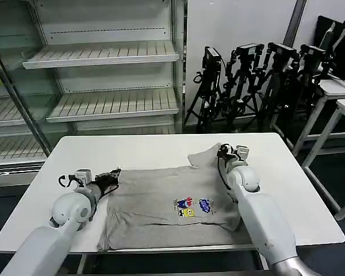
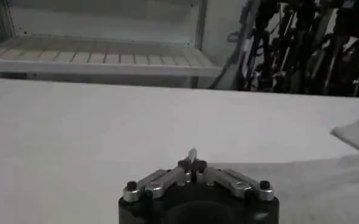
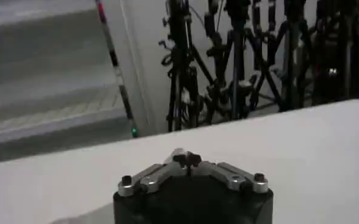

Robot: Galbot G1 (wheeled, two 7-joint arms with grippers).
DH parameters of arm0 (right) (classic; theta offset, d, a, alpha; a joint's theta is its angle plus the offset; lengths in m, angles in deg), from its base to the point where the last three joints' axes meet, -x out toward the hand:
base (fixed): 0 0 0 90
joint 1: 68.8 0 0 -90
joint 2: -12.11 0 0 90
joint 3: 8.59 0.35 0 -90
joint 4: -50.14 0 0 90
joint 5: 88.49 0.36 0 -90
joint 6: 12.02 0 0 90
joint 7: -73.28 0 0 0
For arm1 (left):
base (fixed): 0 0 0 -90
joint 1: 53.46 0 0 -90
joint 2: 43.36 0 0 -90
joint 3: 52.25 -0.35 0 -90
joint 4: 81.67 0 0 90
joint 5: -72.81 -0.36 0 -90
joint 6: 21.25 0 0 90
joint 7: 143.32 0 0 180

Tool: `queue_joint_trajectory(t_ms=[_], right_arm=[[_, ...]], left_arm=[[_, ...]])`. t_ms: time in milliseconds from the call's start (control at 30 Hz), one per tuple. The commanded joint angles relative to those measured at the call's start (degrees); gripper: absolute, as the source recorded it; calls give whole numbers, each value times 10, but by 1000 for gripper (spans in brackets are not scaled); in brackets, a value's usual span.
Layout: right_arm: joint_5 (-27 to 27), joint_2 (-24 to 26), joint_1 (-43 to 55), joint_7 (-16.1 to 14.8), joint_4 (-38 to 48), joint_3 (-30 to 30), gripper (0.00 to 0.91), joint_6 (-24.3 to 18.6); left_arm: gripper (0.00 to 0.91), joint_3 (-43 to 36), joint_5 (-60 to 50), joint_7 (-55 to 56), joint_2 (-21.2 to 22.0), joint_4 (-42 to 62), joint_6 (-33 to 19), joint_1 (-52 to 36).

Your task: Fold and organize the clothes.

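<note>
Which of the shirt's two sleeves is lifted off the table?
Both: the sleeve on the robot's right rises in a peak beside the right gripper, and the sleeve by the left gripper is held up off the white table too.

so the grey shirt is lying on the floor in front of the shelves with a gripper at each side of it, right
Not quite. The grey shirt lies on the white table, not on the floor; the head view shows this. The rest holds: the left gripper is at one side of it and the right gripper at the other, each near a raised sleeve, with the shelves behind the table.
</note>
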Motion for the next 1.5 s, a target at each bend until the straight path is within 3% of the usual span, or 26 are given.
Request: queue_joint_trajectory(t_ms=[33,400,967,1000,1033,1067,1233,1500], right_arm=[[-6,25,-61,0,-123,12,0,-39],[-5,74,-225,-6,-298,90,0,-29],[-52,68,-364,-16,-366,152,0,-4],[-50,67,-347,-12,-355,146,121,7],[-41,66,-327,-8,-341,137,393,20],[-24,63,-292,1,-323,130,907,46],[17,35,-109,42,-177,61,907,88],[18,-15,61,52,34,5,907,114]], left_arm=[[30,29,11,1,-8,-79,-2,22],[30,92,10,-4,-35,-191,-2,135],[20,134,-39,-43,-33,-251,-18,254],[30,134,-44,-45,-32,-251,-18,256],[30,132,-48,-47,-31,-250,-19,255],[30,129,-54,-48,-29,-249,-20,253],[30,122,-59,-50,-23,-239,-24,240],[30,117,-62,-54,-19,-231,-24,230]])
